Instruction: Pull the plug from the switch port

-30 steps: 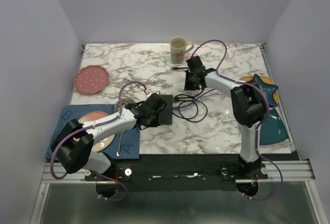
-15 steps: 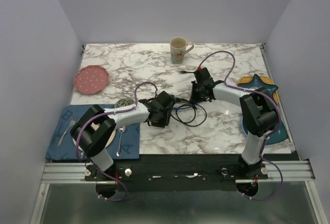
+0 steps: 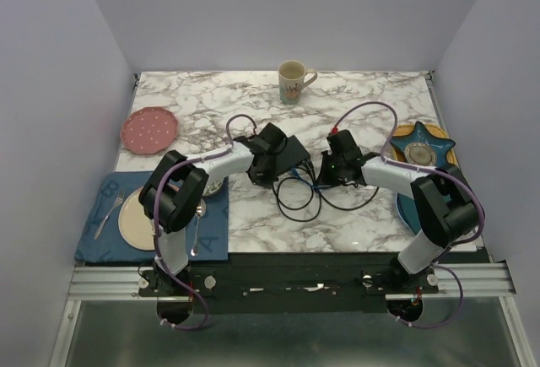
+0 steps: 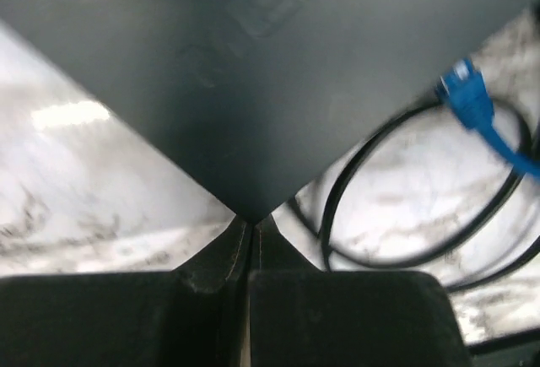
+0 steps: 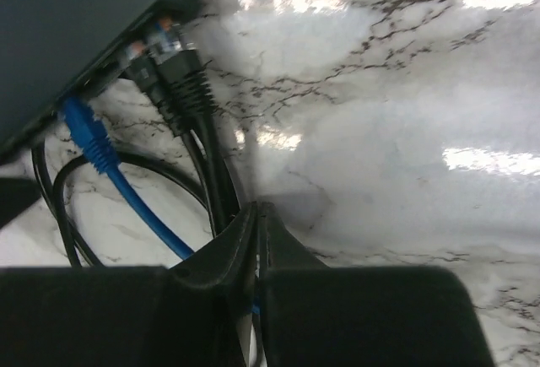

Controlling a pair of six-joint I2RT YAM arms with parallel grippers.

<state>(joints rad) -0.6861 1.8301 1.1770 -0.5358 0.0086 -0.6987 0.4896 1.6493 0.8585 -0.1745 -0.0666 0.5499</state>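
The black switch (image 3: pixel 293 149) lies mid-table, turned at an angle. In the left wrist view its dark face (image 4: pixel 278 63) fills the top. My left gripper (image 4: pixel 251 219) is shut, its tips at the switch's near corner; from above it shows at the switch's left side (image 3: pixel 272 163). A black plug (image 5: pixel 181 80) and a blue plug (image 5: pixel 84 131) sit in the switch's ports (image 5: pixel 126 51). My right gripper (image 5: pixel 260 207) is shut just right of the black cable (image 5: pixel 221 190), which runs behind its left finger. From above the right gripper (image 3: pixel 324 173) is right of the switch. Cables loop in front (image 3: pixel 297 198).
A mug (image 3: pixel 293 81) stands at the back. A pink plate (image 3: pixel 149 129) is at the left. A blue placemat (image 3: pixel 215 236) at front left holds a plate (image 3: pixel 133 225), fork (image 3: pixel 107 215) and spoon (image 3: pixel 195 234). A blue star dish (image 3: pixel 426 143) is at the right.
The switch has shifted back and right and turned, with my left gripper following it. My right gripper has come down and forward from behind the switch to the cables beside it.
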